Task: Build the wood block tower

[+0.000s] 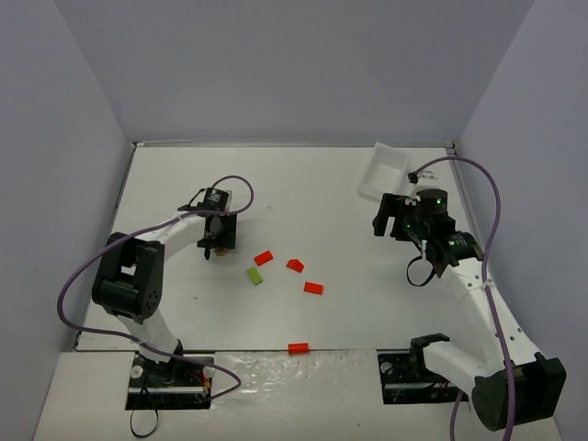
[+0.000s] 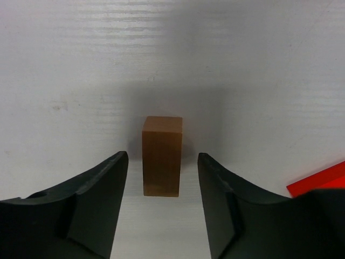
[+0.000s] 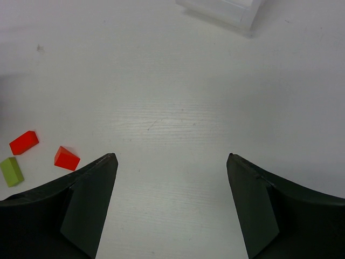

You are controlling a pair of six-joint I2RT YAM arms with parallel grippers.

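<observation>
Tan block [image 2: 161,145] on white table [image 1: 322,184] | grey walls [image 1: 276,64] | left gripper [image 2: 161,159] spread astride | right gripper [image 3: 171,157] spread

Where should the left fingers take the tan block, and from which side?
Grip the tan block by its two long side faces, about mid-length, coming in along the line already set by the left gripper. Those faces are flat, parallel and face the open fingers, with a gap on each side.
</observation>
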